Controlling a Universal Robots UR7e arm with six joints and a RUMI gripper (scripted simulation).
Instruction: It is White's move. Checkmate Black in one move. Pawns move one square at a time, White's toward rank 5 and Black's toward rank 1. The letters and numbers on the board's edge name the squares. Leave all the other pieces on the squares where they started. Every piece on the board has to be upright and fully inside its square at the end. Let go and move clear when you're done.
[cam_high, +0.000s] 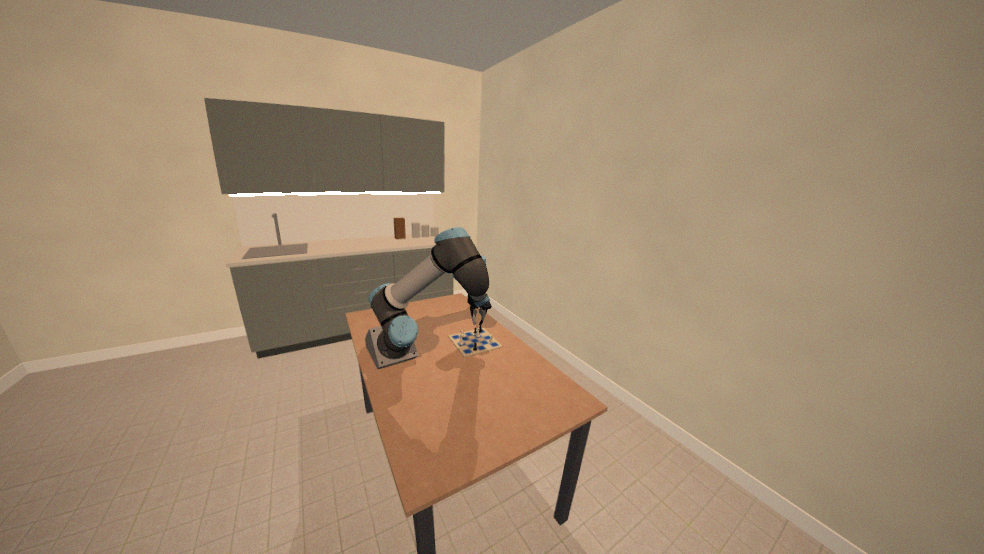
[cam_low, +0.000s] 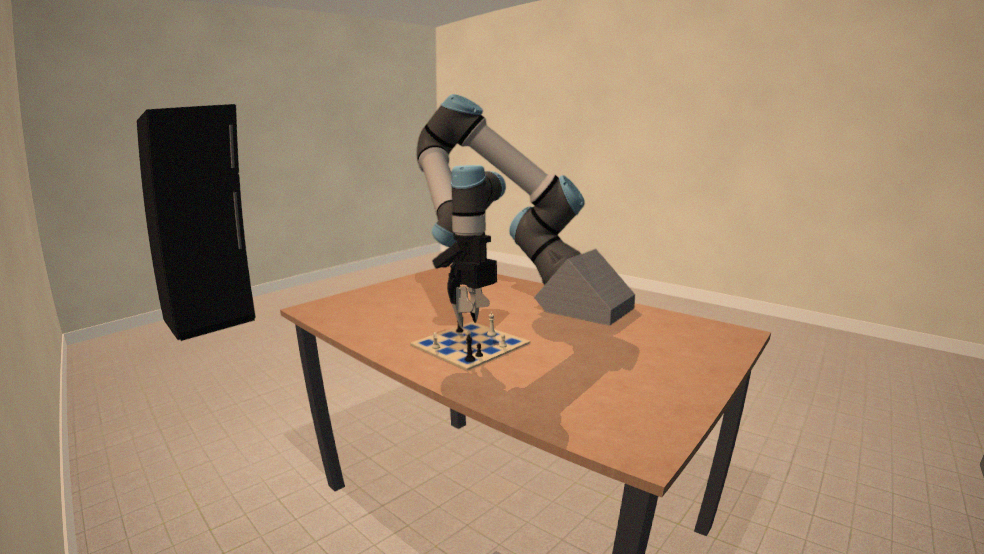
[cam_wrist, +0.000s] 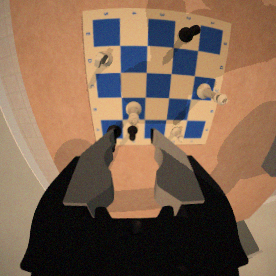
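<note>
Hovering above the near edge of the chessboard on the tabletop, the hand stands partly open and holds nothing, a small black pawn upright on the board's near row between its fingertips.

Top view: high, far, off desk near end, facing kitchen wall. Exterior: lower, opposite side, facing fridge corner. Wrist: close, straight down. All share chessboard.

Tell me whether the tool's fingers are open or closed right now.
Open. The tool shows a clear gap between its grey fingers, with nothing gripped; chess pieces stand beyond.
</note>
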